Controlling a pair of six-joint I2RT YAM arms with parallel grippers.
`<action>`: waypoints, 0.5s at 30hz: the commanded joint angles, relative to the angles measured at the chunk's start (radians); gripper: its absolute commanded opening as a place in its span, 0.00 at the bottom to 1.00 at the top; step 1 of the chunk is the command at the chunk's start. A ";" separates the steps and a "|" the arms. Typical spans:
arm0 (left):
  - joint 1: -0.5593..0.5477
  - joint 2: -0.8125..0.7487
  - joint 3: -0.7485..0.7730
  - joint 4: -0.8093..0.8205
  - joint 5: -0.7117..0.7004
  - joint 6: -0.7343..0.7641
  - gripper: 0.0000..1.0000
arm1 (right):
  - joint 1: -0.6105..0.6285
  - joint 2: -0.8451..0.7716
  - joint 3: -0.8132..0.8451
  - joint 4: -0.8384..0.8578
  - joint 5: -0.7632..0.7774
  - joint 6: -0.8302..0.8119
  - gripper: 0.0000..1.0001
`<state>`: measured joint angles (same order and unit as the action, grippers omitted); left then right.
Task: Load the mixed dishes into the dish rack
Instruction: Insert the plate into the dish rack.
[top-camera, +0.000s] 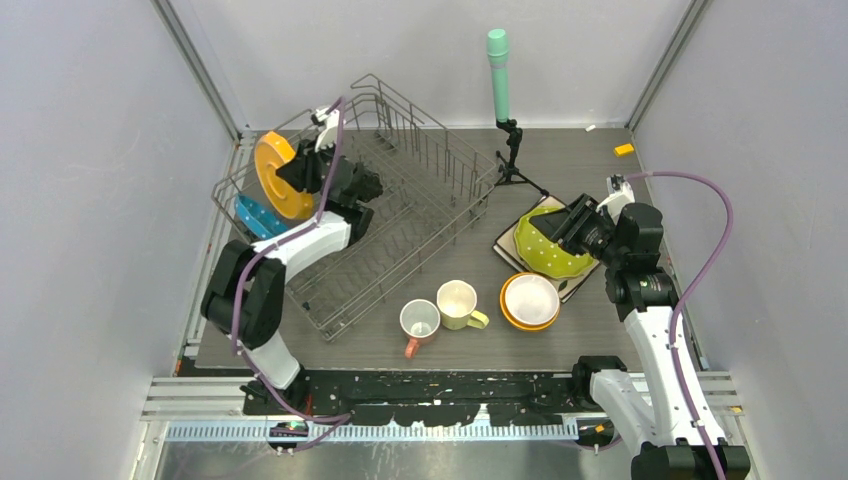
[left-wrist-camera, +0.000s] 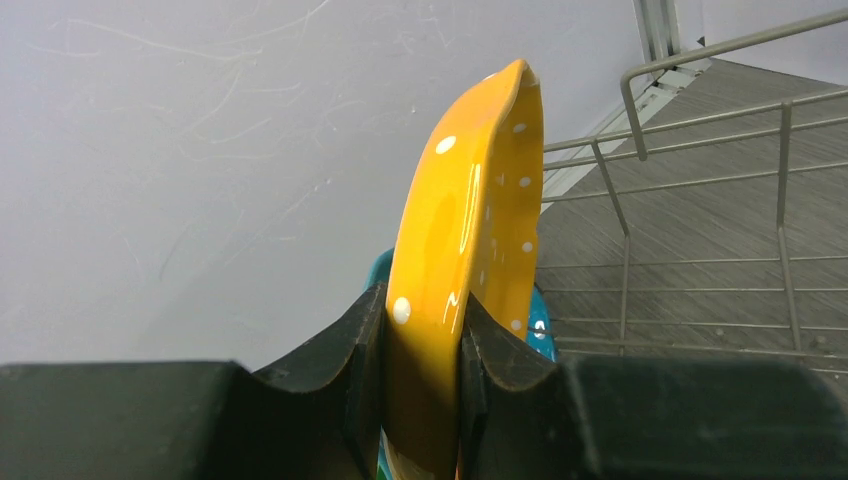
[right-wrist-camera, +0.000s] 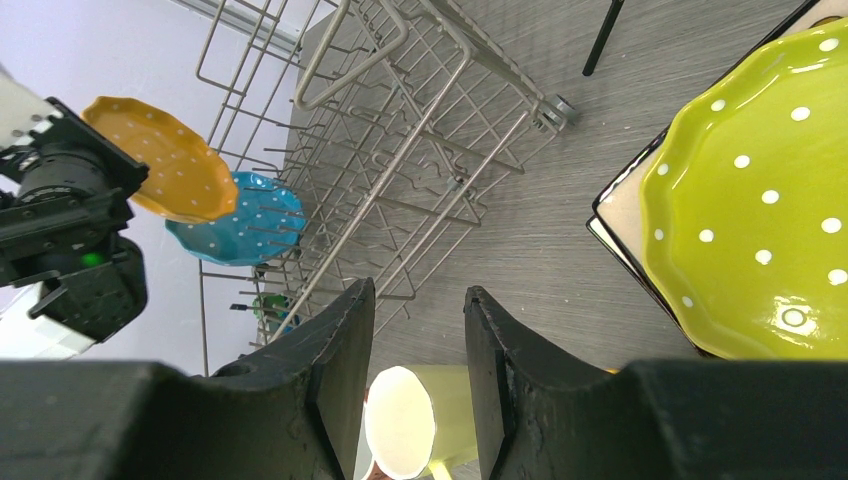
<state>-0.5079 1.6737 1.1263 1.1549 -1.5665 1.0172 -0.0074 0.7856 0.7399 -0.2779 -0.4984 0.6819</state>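
My left gripper is shut on the rim of an orange dotted plate, held upright over the left end of the dish rack. Right beside it a blue dotted plate stands in the rack. My right gripper is open and empty, hovering over the edge of a yellow-green plate that lies on a white square plate. At the front of the table stand a pink mug, a pale-yellow mug, and a white bowl nested in an orange bowl.
A green-topped cylinder on a black tripod stands behind the rack's right end. A small orange piece lies at the back right. Grey walls close in the table on the left, right and back.
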 joint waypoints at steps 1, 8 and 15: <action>-0.020 -0.050 0.040 0.274 -0.128 0.129 0.00 | 0.007 -0.006 0.008 0.012 0.008 -0.026 0.43; -0.022 -0.038 0.003 0.276 -0.135 0.121 0.00 | 0.007 0.006 -0.001 0.035 0.000 -0.012 0.43; -0.008 -0.013 -0.021 0.276 -0.135 0.086 0.00 | 0.007 0.006 0.007 0.019 0.000 -0.030 0.43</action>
<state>-0.5285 1.6821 1.0992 1.2751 -1.5665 1.1122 -0.0074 0.7948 0.7399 -0.2783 -0.4988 0.6788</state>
